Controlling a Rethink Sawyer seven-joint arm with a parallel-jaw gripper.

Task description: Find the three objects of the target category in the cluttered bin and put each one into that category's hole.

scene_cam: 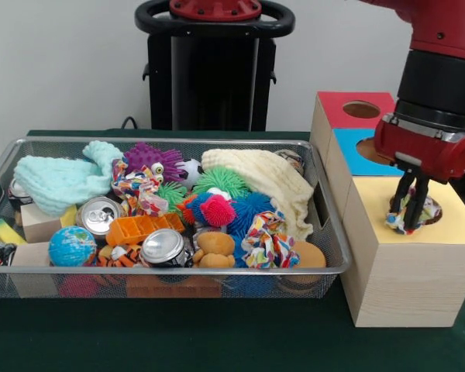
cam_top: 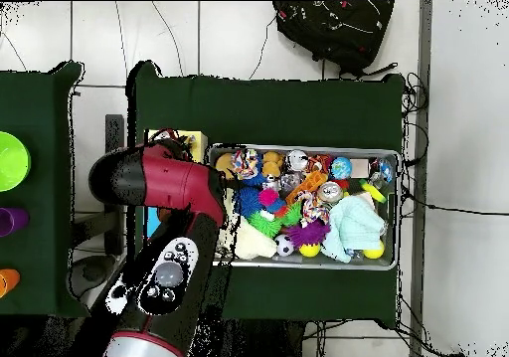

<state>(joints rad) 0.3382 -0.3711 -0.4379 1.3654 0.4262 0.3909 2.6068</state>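
Note:
In the front view my gripper (scene_cam: 411, 211) hangs over the round hole in the yellow top of the wooden box (scene_cam: 407, 287), at the right. It is shut on a multicoloured crumpled piece of paper or cloth, which sits at the mouth of that hole. Two similar crumpled pieces lie in the wire bin (scene_cam: 0, 174): one near the front right (scene_cam: 267, 240), one in the middle left (scene_cam: 139, 186). In the overhead view the red arm (cam_top: 164, 184) covers the gripper and most of the box.
The box also has a red section with a hole (scene_cam: 360, 108) and a blue one (scene_cam: 349, 151) behind the yellow. The bin (cam_top: 390, 156) holds cans (scene_cam: 163, 246), a globe ball (scene_cam: 72, 246), spiky balls, cloths (scene_cam: 263, 178) and wooden blocks. A black bag (cam_top: 333, 30) lies beyond the table.

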